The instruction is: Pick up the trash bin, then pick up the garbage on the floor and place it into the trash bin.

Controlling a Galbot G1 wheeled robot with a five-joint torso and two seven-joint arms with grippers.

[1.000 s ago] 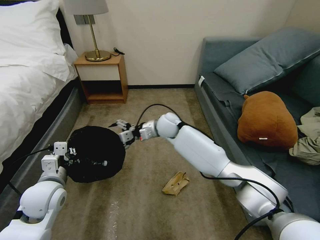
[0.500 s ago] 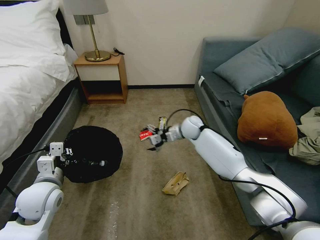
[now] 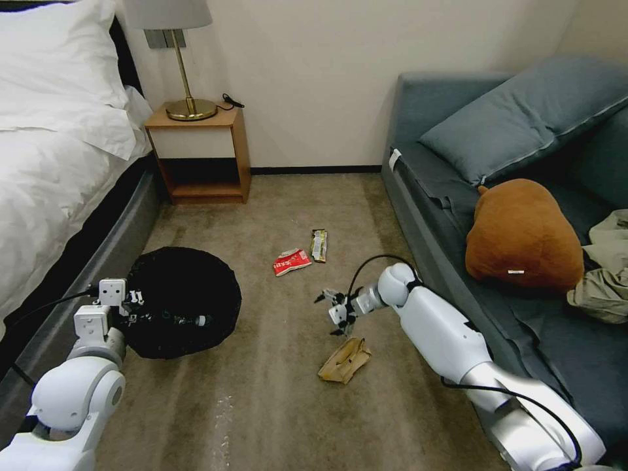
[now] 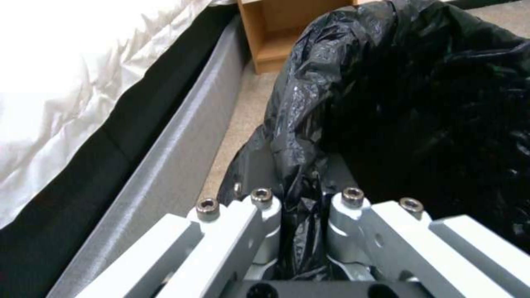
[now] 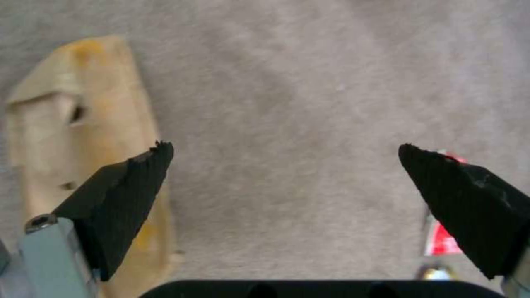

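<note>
The trash bin (image 3: 183, 297), lined with a crinkled black bag, is beside the bed frame. My left gripper (image 3: 134, 309) is shut on its near rim; the left wrist view has both fingers (image 4: 265, 207) pinching a fold of the black bag (image 4: 420, 103). My right gripper (image 3: 333, 313) hangs open just above the carpet, a little beyond the crumpled brown paper (image 3: 345, 360). In the right wrist view the right gripper (image 5: 284, 178) is empty, with the paper (image 5: 72, 111) by one fingertip and the red-and-white packet (image 5: 442, 240) behind the other. The packet (image 3: 292, 261) and a dark-and-yellow bar wrapper (image 3: 318, 244) lie farther off.
The bed (image 3: 59, 163) and its grey frame run along the left, with a wooden nightstand (image 3: 199, 154) and lamp at the back. A grey sofa (image 3: 458, 216) with a brown plush cushion (image 3: 523, 235) and an olive cloth (image 3: 605, 275) borders the right. Open carpet lies between them.
My right arm has swung from the bin's rim back across the carpet, past the packet and wrapper, and down to just above the brown paper. The left gripper keeps its hold on the bin.
</note>
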